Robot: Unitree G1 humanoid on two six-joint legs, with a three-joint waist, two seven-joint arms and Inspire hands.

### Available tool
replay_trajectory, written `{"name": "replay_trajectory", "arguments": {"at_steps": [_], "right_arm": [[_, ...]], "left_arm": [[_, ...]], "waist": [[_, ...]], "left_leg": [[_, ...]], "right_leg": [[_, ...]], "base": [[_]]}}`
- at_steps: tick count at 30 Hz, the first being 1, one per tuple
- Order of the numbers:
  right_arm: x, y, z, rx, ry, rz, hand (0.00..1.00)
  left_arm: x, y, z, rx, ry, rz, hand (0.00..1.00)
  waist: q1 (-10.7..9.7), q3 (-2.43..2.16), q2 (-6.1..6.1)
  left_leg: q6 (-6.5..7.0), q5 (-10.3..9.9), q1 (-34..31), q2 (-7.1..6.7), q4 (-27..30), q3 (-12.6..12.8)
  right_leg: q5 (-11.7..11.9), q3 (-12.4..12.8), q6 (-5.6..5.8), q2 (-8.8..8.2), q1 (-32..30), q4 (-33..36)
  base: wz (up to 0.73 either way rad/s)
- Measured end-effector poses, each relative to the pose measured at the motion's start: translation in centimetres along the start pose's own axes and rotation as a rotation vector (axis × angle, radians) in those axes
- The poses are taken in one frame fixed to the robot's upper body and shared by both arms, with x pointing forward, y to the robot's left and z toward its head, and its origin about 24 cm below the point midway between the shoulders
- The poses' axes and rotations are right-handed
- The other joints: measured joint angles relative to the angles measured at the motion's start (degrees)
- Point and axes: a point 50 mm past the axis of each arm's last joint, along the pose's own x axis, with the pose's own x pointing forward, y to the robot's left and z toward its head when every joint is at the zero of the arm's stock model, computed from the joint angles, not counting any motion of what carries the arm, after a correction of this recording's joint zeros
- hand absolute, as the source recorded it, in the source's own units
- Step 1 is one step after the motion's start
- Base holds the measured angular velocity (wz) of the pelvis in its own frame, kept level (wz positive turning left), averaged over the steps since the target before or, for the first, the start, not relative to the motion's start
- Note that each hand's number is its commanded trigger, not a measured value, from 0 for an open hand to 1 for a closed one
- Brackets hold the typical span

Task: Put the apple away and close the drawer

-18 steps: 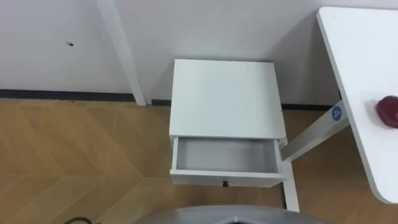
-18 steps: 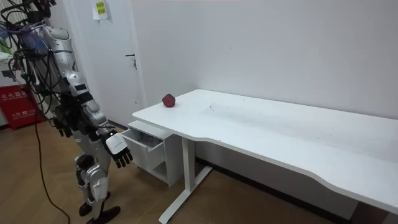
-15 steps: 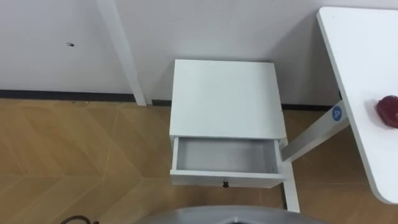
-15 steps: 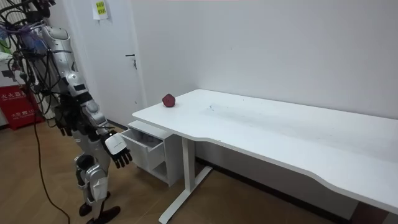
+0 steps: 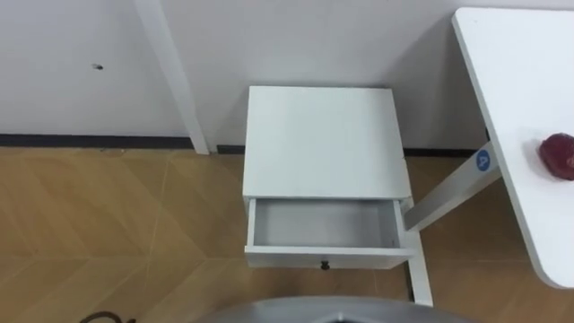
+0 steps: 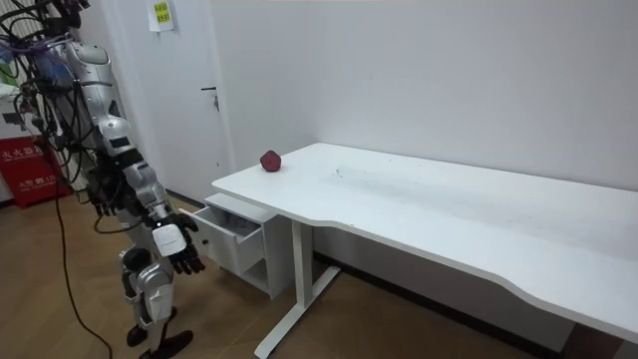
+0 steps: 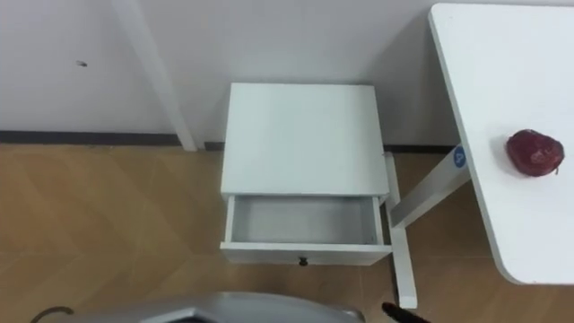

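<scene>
The apple (image 7: 534, 152), dark red and roundish, sits on the white desk (image 7: 475, 81) near its end edge. It looks slightly wider than deep in the eye views, with no clear long axis. Which way its stem points cannot be told.

To the left of the desk's end, a small white cabinet (image 7: 303, 135) stands against the wall. Its drawer (image 7: 300, 220) is pulled out toward the robot. The drawer's long side runs left to right, its inside is bare, and a small dark knob (image 7: 302, 262) sits in the middle of its front.

In the room view the robot stands upright on the wooden floor (image 6: 70, 299) facing the drawer front. Its right hand (image 6: 175, 244) hangs low in front of the body, with the fingers (image 6: 189, 263) loosely spread, pointing down and holding nothing. The drawer front is just beyond these fingers toward the room view's right, not touching them. The apple is higher than the fingers and well apart from them, up on the desk. The left hand (image 6: 101, 202) shows dark beside the torso, and its state cannot be told.
</scene>
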Motion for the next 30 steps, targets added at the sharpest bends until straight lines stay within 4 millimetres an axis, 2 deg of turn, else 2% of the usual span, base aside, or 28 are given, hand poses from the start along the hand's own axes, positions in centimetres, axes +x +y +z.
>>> {"name": "replay_trajectory", "arguments": {"at_steps": [2,5,9,11,13,15,19,22,26,27,28,30], "right_arm": [[0.0,-0.4,0.7,0.299,0.002,-0.022,0.0],[0.0,-1.2,1.4,0.576,-0.006,-0.055,0.0],[0.0,-1.3,2.5,0.765,-0.023,-0.081,0.0],[-0.1,-1.2,3.2,0.856,-0.029,-0.093,0.0],[-0.5,-0.7,5.0,0.966,-0.059,-0.071,0.0],[-0.9,-0.1,6.6,1.003,-0.092,-0.049,0.0],[-2.7,0.5,11.1,1.081,-0.202,-0.003,0.0],[-4.3,0.2,14.3,1.116,-0.302,0.006,0.0],[-7.2,-0.4,18.2,1.093,-0.488,-0.008,0.0],[-8.2,-0.5,19.2,1.094,-0.547,-0.012,0.0],[-9.2,-0.6,19.9,1.051,-0.623,-0.037,0.0],[-10.9,-0.5,21.0,0.981,-0.748,-0.087,0.0]], "left_arm": [[0.0,0.4,-0.3,-0.029,0.009,0.017,0.0],[0.0,0.8,-0.4,-0.071,0.005,0.041,0.0],[0.2,1.3,0.1,-0.105,-0.017,0.057,0.0],[0.2,1.5,0.2,-0.104,-0.023,0.062,0.0],[0.3,1.8,0.4,-0.116,-0.028,0.066,0.0],[0.4,2.4,0.7,-0.104,-0.04,0.077,0.0],[0.2,3.5,0.8,-0.109,-0.072,0.109,0.0],[0.1,4.2,0.8,-0.105,-0.098,0.131,0.0],[0.0,4.6,1.1,-0.106,-0.122,0.144,0.0],[0.0,4.7,1.3,-0.109,-0.134,0.146,0.0],[0.0,4.6,1.3,-0.107,-0.136,0.145,0.0],[0.0,4.5,1.4,-0.107,-0.137,0.142,0.0]], "waist": [[-1.3,-0.14,-0.09],[-2.6,-0.1,-0.27],[-3.1,-0.12,-0.68],[-4.2,-0.29,-1.29],[-4.4,-0.29,-1.36],[-4.6,-0.24,-1.89],[-5.7,-0.31,-2.8],[-6.0,-0.16,-3.34],[-6.2,-0.28,-3.14],[-6.2,-0.36,-3.24],[-6.4,-0.66,-3.2],[-6.2,-0.55,-3.28]], "left_leg": [[0.01,0.0,0.0,0.06,-0.1,0.6],[0.03,0.0,0.0,0.1,-0.2,1.0],[0.0,-0.2,-0.2,0.27,-0.2,1.8],[0.0,-0.2,-0.4,0.3,0.0,1.9],[0.01,-0.2,-1.0,0.63,0.2,2.7],[0.01,-0.2,-1.8,0.69,0.7,3.0],[0.02,-0.2,-2.0,0.76,0.7,3.2],[0.01,-0.2,-2.1,0.82,0.6,3.2],[0.01,-0.2,-3.0,0.81,0.6,3.2],[0.02,-0.1,-3.5,0.8,0.6,3.2],[0.01,-0.1,-4.0,0.78,0.8,3.2],[-0.02,-0.1,-4.5,0.79,0.9,3.1]], "right_leg": [[0.0,0.3,0.0,0.0,-0.1,0.1],[0.0,0.7,0.0,0.04,-0.2,0.1],[0.0,0.8,0.02,0.13,-1.1,0.4],[0.0,0.9,0.03,0.14,-1.2,0.7],[0.0,1.5,0.02,0.33,-2.3,2.0],[0.0,1.8,0.02,0.32,-3.0,2.2],[0.0,1.8,0.03,0.36,-3.5,2.1],[0.0,1.9,0.04,0.43,-3.3,2.1],[0.1,1.8,0.13,0.45,-4.2,2.0],[0.1,1.7,0.15,0.41,-4.6,2.0],[0.1,1.7,0.16,0.42,-5.0,2.0],[0.1,1.7,0.16,0.48,-5.4,2.0]], "base": [[-0.14],[-0.09],[-0.17],[0.0],[-0.14],[-0.1],[-0.02],[0.0],[0.0],[0.0],[0.0],[0.0]]}}
